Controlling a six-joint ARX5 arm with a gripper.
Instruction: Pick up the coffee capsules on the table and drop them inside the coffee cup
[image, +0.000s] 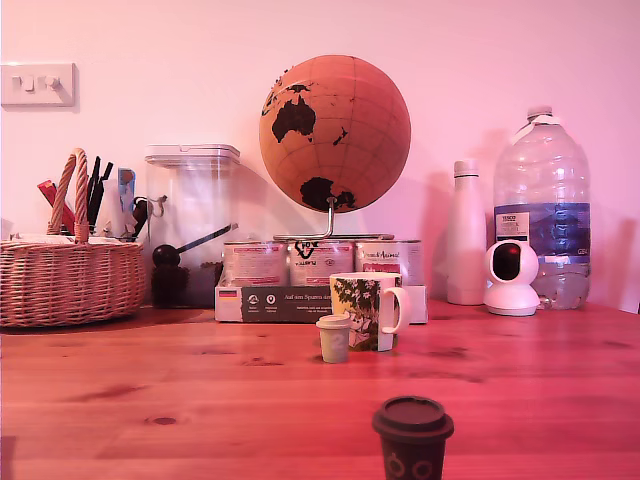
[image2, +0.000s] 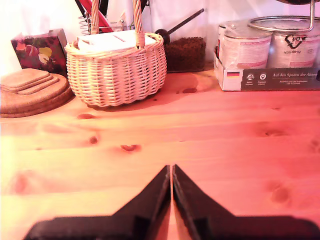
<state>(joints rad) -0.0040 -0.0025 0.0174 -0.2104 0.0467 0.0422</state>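
Where the pictures reach: a knotty, reddish pine bench (image: 150, 400) runs back to a plain pale wall (image: 500, 60) under a pink cast of light.
Wall: a white switch plate (image: 38, 84) sits high at the exterior view's left.
Back row, exterior view: a woven wicker basket with a looped handle (image: 70, 280), a clear lidded plastic canister (image: 192, 225), a cork-coloured globe on a metal stand (image: 335, 133), round labelled metal tins in a cardboard tray (image: 320, 262), a slim white bottle (image: 466, 235), a small white dome camera (image: 511, 277) and a large clear water bottle (image: 541, 205).
Coffee cup: the white ceramic mug with green foliage print (image: 365, 310) stands upright in front of the tins, handle to the exterior view's right.
Pale cup: the small cream-green tapered takeaway-style cup stands upright just beside the mug, on its left in the exterior view; whether they touch I cannot tell.
Dark cup: the dark brown takeaway-style cup with a rimmed lid (image: 412, 437) stands upright near the front edge, well apart from the mug.
Gripper (image2: 171, 175): black jaws pressed together, tips meeting, nothing between them, above bare wood.
Wrist view extras: stacked round cork mats (image2: 30, 92) and a floral box (image2: 40, 50) beside the basket.
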